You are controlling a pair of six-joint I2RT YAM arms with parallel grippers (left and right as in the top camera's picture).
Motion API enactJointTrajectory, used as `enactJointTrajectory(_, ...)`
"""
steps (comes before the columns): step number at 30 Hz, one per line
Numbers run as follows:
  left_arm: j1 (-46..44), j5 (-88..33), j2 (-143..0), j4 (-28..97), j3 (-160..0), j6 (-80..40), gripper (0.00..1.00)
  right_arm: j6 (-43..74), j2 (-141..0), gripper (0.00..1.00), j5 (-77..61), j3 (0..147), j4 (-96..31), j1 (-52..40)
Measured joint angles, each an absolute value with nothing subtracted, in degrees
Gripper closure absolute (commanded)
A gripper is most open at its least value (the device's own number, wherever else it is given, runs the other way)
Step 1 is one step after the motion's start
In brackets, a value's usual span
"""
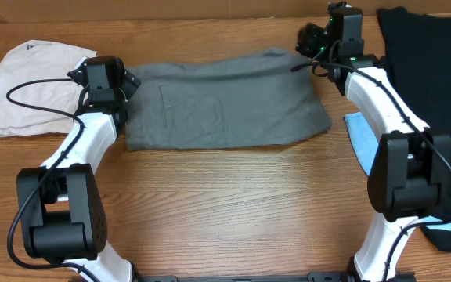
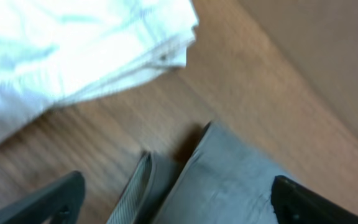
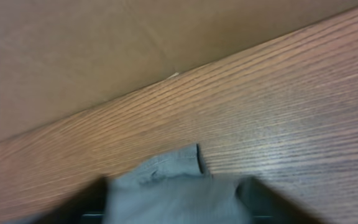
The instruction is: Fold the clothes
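The grey shorts [image 1: 225, 102] lie folded into a wide band across the middle of the wooden table. My left gripper [image 1: 129, 84] is at their left edge. In the left wrist view it [image 2: 179, 202] is open, its fingers wide apart over the layered edge of the shorts [image 2: 235, 183]. My right gripper [image 1: 308, 43] is at the shorts' far right corner. In the right wrist view it [image 3: 176, 202] is open, with the corner of the shorts [image 3: 173, 180] lying between its fingers. That view is blurred.
A cream-white folded garment [image 1: 30, 82] lies at the far left, close to my left arm, and also shows in the left wrist view [image 2: 73, 50]. A black garment [image 1: 429, 55] and a light-blue one [image 1: 358, 133] lie at the right. A brown wall [image 3: 104, 50] borders the table's far edge.
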State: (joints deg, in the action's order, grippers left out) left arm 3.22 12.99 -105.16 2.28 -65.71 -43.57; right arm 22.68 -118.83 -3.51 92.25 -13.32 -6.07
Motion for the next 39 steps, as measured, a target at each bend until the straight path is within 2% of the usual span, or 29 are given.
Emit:
enactJointTrajectory(3,3.9,13.3,-105.2,0.6,-66.0,-42.6,0.00,22.5,-119.2,0.00,-2.9,92.3,-15.4,-6.4)
enactJointTrajectory(6,4.8,11.9,-105.2,3.6,-67.5,-39.5,0.00,22.4,-119.0,0.00,-2.7,93.3,-23.0,-6.3)
enactJointTrajectory(15,5.7,-2.2,-104.3,31.8,-78.8,-24.6,0.00,16.0,-113.1,0.00,-3.7,95.1,-48.9,-2.2)
enactJointTrajectory(20,5.6,-7.9,-103.9,41.6,-79.1,-21.0,0.00,10.3,-112.7,0.00,-7.2,95.1,-55.2,-0.7)
enactJointTrajectory(24,5.6,-9.9,-104.1,42.0,-78.0,-19.8,0.00,7.5,-112.7,0.00,-9.0,95.1,-56.3,-1.0)
enactJointTrajectory(39,6.9,-17.0,-116.3,30.7,-76.8,-14.0,0.00,5.1,-112.7,0.01,-10.3,95.1,-57.7,-3.9)
